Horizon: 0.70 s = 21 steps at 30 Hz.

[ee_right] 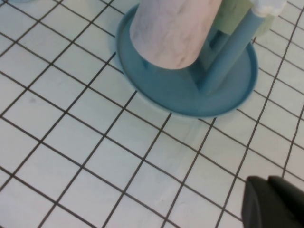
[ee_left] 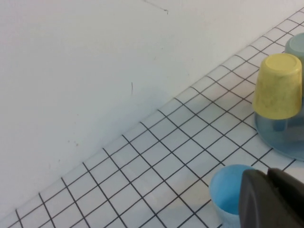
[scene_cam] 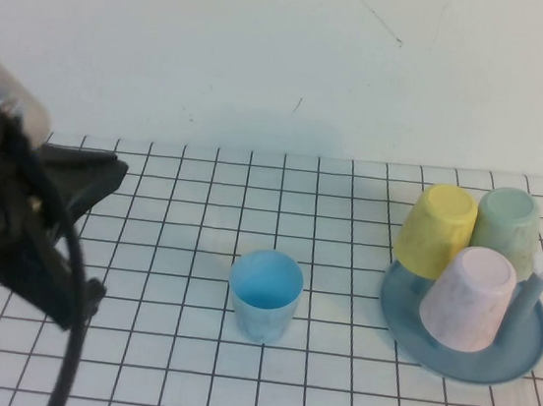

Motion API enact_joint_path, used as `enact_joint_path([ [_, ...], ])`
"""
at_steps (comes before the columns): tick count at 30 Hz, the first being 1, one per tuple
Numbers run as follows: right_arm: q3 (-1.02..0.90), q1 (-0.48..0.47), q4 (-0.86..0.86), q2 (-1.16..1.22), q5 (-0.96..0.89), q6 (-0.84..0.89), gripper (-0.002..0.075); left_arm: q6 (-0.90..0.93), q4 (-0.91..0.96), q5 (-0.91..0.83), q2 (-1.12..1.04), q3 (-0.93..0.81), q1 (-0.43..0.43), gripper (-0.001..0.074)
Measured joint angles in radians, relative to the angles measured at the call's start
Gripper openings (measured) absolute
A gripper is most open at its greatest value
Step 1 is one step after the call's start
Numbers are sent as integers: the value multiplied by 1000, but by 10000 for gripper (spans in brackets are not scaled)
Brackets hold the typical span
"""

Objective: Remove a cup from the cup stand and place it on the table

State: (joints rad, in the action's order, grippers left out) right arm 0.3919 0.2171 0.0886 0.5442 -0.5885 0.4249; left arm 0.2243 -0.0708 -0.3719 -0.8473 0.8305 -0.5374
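Note:
The light blue cup [scene_cam: 264, 293] stands upright and alone on the gridded table [scene_cam: 172, 369], mouth up, left of the cup stand [scene_cam: 459, 370]. My left gripper [ee_left: 268, 173] is shut and holds nothing. It hovers high above the table, well away from the cup [ee_left: 227, 190], and its arm [scene_cam: 21, 222] is drawn back at the left. In the right wrist view my right gripper [ee_right: 268, 179] is shut and empty over bare table, a short way from the cup stand [ee_right: 180, 102]. The high view does not show the right gripper.
On the stand's pegs hang a yellow tumbler [scene_cam: 437, 228], a pale green tumbler [scene_cam: 508, 227] and a pale pink tumbler [scene_cam: 470, 297], all upside down. One bare light blue peg [scene_cam: 537, 280] rises at the stand's right. A white wall [scene_cam: 270, 54] closes the back.

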Motion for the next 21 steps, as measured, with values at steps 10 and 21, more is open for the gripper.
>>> enact_joint_path([
  [10,0,0,11,0,11,-6,-1,3,15,64,125,-88,0,0],
  [21,0,0,18,0,11,-8,-1,-2,15,51,125,-95,0,-1],
])
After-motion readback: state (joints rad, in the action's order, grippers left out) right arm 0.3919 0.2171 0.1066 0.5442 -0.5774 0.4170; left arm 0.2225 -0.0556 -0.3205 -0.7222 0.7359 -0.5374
